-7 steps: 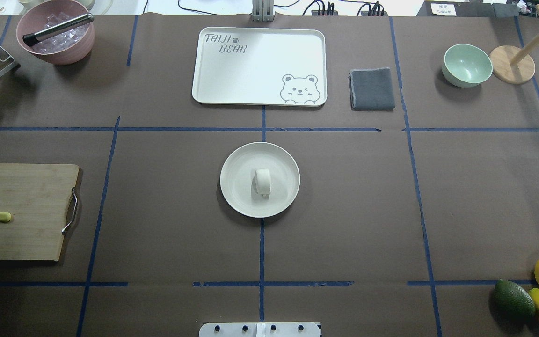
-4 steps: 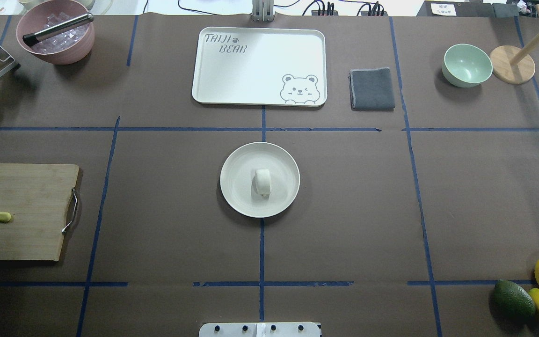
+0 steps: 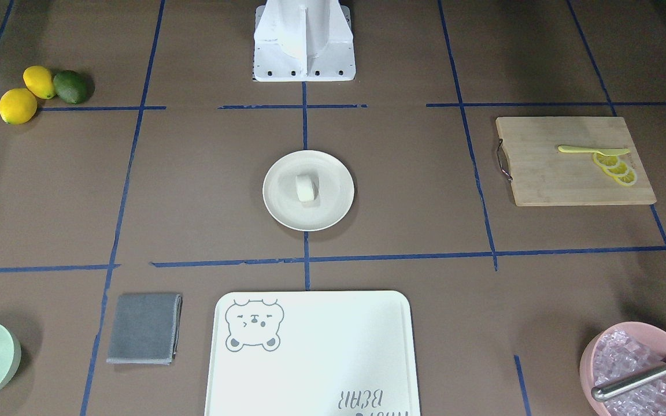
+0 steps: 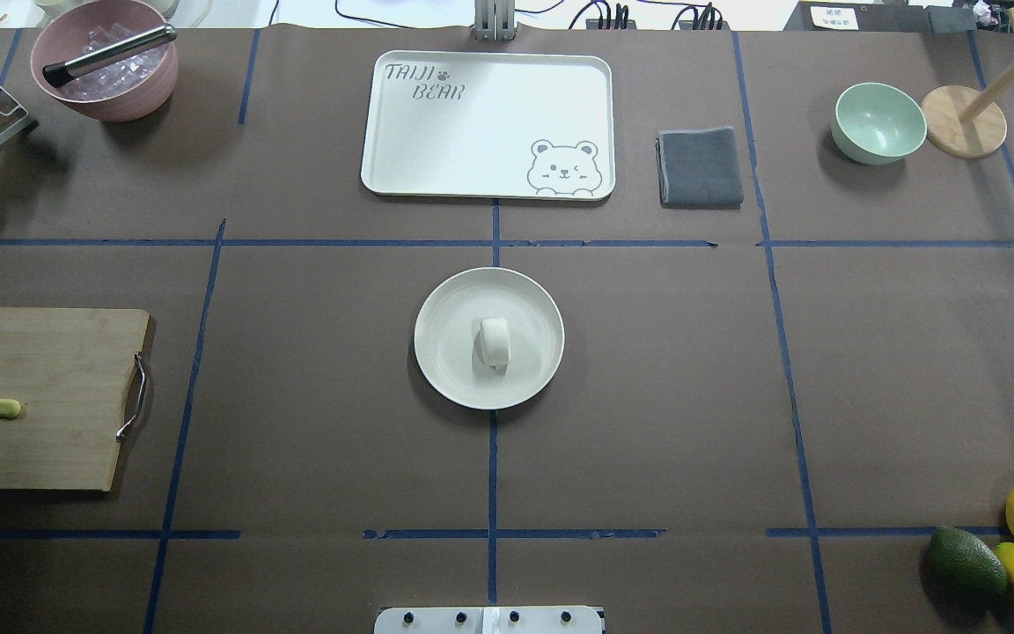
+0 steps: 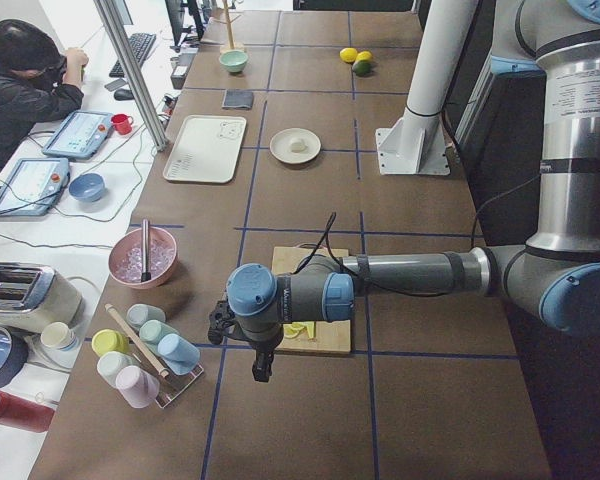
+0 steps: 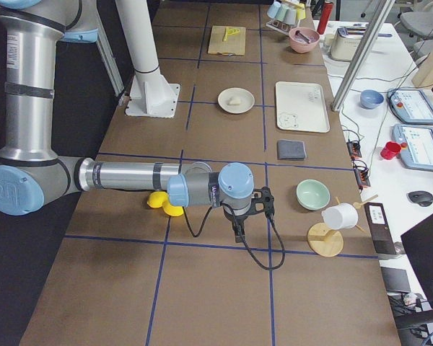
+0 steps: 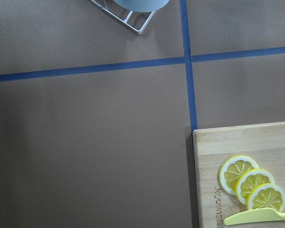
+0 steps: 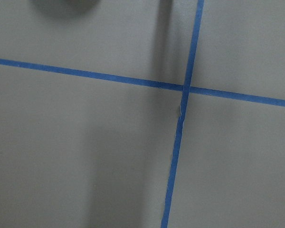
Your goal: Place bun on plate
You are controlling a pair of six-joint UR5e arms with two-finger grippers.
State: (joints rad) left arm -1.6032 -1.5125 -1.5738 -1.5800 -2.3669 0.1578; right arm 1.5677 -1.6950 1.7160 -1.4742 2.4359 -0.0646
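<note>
One brown table (image 4: 648,396), gridded in blue tape (image 4: 491,475) and flanked by operators' desks (image 5: 50,225), is seen bearing the tray (image 4: 489,114) lettered "TAIJI BEAR", then the plate (image 4: 441,370) with the bun (image 4: 495,342) laid at its centre, while the left gripper (image 5: 260,372) and right gripper (image 6: 238,233) (seen only sidelong) are both wide open.

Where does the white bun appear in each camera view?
Exterior front-facing: bun near centre, on the plate.
Overhead exterior: bun at centre, on the plate.
Exterior left: bun upper middle, far off.
Exterior right: bun upper middle, far off.
Left wrist-mounted: not in it.
Right wrist-mounted: not in it.
Shared landmark: the bear-print tray next to the plate.
</note>
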